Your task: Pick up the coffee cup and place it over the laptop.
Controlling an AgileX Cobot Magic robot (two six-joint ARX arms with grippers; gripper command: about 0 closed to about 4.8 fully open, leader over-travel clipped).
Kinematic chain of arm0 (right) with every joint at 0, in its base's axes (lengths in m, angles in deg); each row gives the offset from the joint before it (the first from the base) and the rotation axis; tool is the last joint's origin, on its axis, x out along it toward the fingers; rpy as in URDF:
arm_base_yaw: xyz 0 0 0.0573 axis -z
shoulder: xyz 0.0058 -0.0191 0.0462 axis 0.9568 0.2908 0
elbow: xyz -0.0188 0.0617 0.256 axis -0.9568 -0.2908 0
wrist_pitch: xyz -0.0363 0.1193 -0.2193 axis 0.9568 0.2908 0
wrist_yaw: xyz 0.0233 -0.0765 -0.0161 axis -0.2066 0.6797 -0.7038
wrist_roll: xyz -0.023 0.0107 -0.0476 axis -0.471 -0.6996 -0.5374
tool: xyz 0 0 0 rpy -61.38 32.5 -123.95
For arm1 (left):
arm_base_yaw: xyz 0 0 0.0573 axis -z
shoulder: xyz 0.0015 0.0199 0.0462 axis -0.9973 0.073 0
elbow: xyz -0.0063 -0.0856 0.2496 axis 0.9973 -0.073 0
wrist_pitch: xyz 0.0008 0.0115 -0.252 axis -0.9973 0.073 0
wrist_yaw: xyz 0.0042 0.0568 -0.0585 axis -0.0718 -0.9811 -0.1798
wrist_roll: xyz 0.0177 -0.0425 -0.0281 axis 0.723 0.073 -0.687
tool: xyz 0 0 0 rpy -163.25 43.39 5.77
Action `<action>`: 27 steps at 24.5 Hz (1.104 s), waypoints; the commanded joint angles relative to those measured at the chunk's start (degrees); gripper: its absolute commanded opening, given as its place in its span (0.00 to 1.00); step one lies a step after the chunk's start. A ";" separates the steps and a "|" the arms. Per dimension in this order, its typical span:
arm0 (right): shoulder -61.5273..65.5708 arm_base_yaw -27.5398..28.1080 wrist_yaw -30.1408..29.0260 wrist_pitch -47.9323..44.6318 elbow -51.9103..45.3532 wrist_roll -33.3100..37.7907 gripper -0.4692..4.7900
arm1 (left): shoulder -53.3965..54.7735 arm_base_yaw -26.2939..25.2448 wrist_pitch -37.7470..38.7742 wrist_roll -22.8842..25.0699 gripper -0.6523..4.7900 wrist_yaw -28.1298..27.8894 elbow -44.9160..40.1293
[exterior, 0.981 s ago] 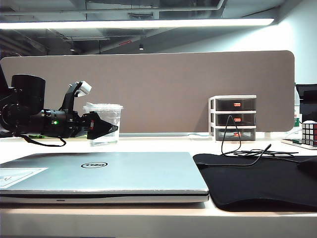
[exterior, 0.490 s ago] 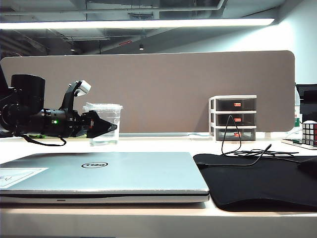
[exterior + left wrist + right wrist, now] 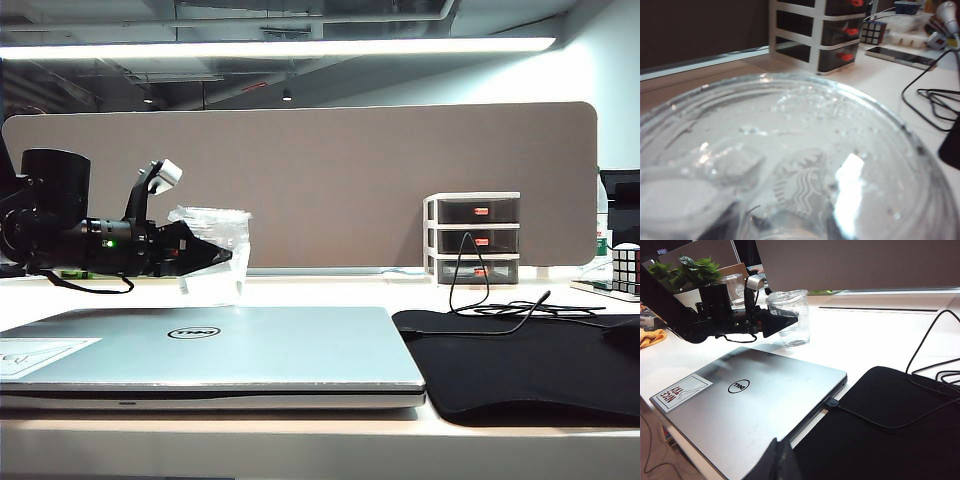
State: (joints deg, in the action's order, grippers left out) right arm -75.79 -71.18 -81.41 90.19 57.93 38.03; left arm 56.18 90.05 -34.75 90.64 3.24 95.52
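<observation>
The coffee cup (image 3: pixel 226 226), clear plastic with a flat lid, stands on the table behind the laptop (image 3: pixel 250 350) at the left. My left gripper (image 3: pixel 222 258) reaches in level from the left and is shut on the cup's side, so the wall looks crumpled. In the left wrist view the cup's lid (image 3: pixel 790 150) fills the picture. The right wrist view shows the cup (image 3: pixel 796 335) between the left gripper's black fingers (image 3: pixel 779 322), beyond the silver Dell laptop (image 3: pixel 755 405). My right gripper (image 3: pixel 777 460) hangs shut over the laptop's near edge, holding nothing.
A black mat (image 3: pixel 520 365) lies right of the laptop with a cable (image 3: pixel 480 300) across it. A small drawer unit (image 3: pixel 470 238) and a Rubik's cube (image 3: pixel 625 268) stand at the back right. A brown partition (image 3: pixel 350 170) closes off the table's rear.
The left gripper's jaws have closed in on the cup. The cup's wall has crumpled and its lid now sits slightly tilted. The arm itself has stayed in place.
</observation>
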 commanded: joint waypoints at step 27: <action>-0.11 -0.02 -1.68 -0.59 -0.28 -1.07 0.08 | -21.46 0.85 -27.04 -9.60 0.57 -2.12 -39.52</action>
State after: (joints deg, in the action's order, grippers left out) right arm -75.79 -71.18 -82.11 90.16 57.93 37.16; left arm 34.97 90.50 -59.85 79.34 1.28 56.96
